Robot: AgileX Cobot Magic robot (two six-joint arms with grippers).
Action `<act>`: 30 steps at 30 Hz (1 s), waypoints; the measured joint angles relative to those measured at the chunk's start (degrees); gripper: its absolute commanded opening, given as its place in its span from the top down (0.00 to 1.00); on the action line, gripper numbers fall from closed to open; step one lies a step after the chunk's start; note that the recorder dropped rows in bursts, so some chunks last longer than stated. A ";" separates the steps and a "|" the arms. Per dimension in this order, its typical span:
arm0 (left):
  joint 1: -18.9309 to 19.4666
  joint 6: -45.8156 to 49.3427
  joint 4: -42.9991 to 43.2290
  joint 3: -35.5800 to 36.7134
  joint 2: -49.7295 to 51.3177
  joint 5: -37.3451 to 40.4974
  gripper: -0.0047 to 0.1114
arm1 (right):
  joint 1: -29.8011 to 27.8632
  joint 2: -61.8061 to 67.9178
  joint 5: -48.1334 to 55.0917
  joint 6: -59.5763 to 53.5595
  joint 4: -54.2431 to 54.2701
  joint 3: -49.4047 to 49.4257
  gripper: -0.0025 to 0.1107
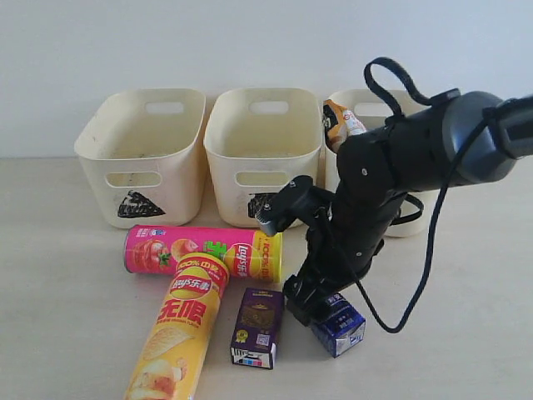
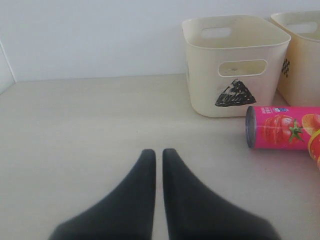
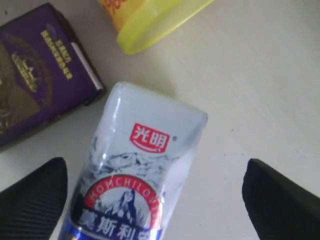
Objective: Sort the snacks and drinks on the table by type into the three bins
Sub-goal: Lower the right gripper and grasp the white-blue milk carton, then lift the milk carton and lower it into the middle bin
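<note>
My right gripper is open and low over the table, straddling the whitish drink carton, which lies nearer one finger. The dark purple carton lies just beside it. A yellow chip tube lies on its side, slanting toward the front edge, and a pink chip tube lies crosswise behind it. An orange noodle packet sticks up in the right bin. My left gripper is shut and holds nothing, far left of the triangle bin.
The middle bin stands between the other two along the back wall; my right arm hides part of its mark and most of the right bin. The triangle and middle bins look empty from here.
</note>
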 measured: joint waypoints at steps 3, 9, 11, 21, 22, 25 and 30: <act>0.00 0.00 0.00 0.00 0.00 0.00 0.93 | 0.00 1.33 -0.57 0.11 -0.13 0.00 0.25; 0.00 0.00 0.00 0.00 0.00 0.00 0.93 | 0.00 2.91 -1.15 0.70 -0.13 0.00 0.47; 0.00 0.00 0.00 0.00 0.00 0.00 0.93 | 0.00 3.06 -1.26 0.94 -0.01 0.00 0.71; 0.00 0.00 0.00 0.00 0.00 0.00 0.93 | 0.00 1.53 0.95 1.69 -1.49 0.03 0.98; 0.00 0.00 0.00 0.00 0.00 0.00 0.93 | 0.00 0.64 1.90 1.58 -1.86 0.13 0.98; 0.00 0.00 0.00 0.00 0.00 0.00 0.93 | 0.00 -2.86 4.93 1.34 -3.03 0.13 0.98; 0.00 0.00 0.00 0.00 0.00 0.00 0.93 | 0.00 -8.83 6.41 0.73 -4.30 0.13 0.98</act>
